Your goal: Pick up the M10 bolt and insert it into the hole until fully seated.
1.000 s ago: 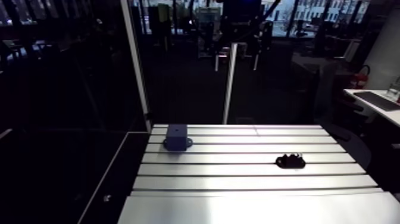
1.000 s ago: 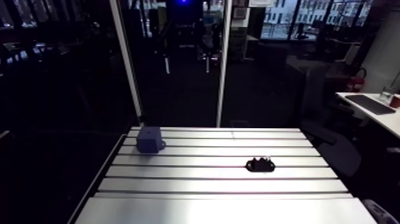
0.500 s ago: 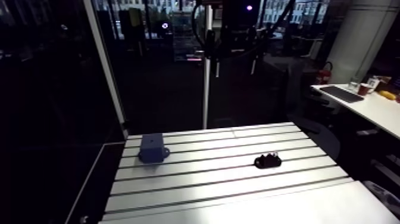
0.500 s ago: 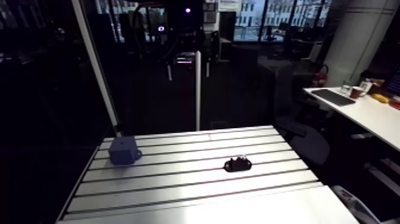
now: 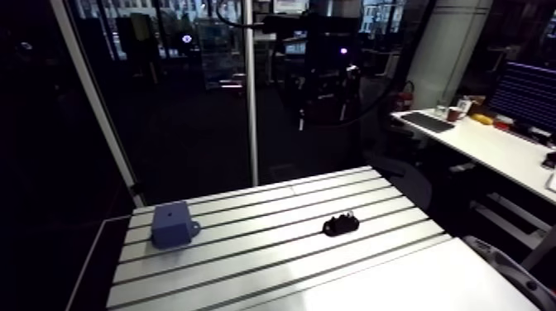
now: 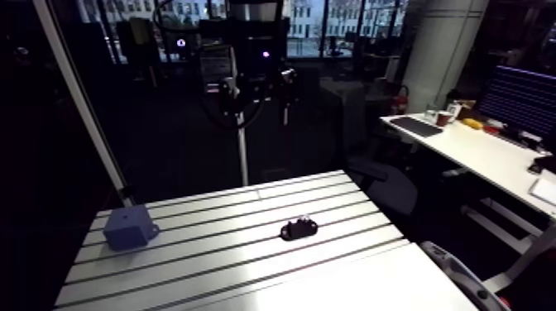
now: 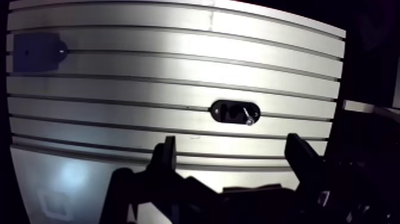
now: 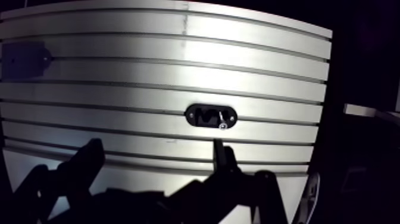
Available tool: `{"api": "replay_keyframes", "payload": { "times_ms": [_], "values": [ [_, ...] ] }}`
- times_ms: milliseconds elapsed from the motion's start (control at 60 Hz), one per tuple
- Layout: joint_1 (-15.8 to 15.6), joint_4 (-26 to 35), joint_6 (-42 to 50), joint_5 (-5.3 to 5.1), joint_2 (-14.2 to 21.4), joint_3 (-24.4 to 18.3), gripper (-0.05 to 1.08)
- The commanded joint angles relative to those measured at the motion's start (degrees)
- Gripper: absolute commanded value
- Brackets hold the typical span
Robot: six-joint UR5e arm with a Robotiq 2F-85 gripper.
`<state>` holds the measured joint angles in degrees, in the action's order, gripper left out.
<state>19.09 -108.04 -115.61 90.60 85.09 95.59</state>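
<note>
My end effector [image 7: 232,149] hangs high over the slotted counter [image 5: 248,256], its two fingers [image 7: 167,156] spread wide and gripping nothing. Just ahead of them, roughly in line with the gap, a small black holder [image 7: 235,111] lies on the counter with the M10 bolt [image 7: 246,117] resting in it, glinting at one end. The blue block [image 5: 172,225] sits well apart from it, near the counter's far corner.
</note>
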Motion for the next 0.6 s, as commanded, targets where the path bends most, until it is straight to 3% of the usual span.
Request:
{"api": "replay_keyframes", "payload": {
  "times_ms": [17,67,167,600],
  "values": [
    [4.19,-2.65,-2.60,-2.21,-1.14,1.75,0.01],
    [5.57,-2.58,-3.37,-2.96,-1.68,1.83,0.01],
    [7.36,-2.66,-4.03,-3.35,-2.04,1.93,0.01],
    [9.38,-7.44,-4.33,-3.19,-5.68,4.61,0.01]
  ]
}}
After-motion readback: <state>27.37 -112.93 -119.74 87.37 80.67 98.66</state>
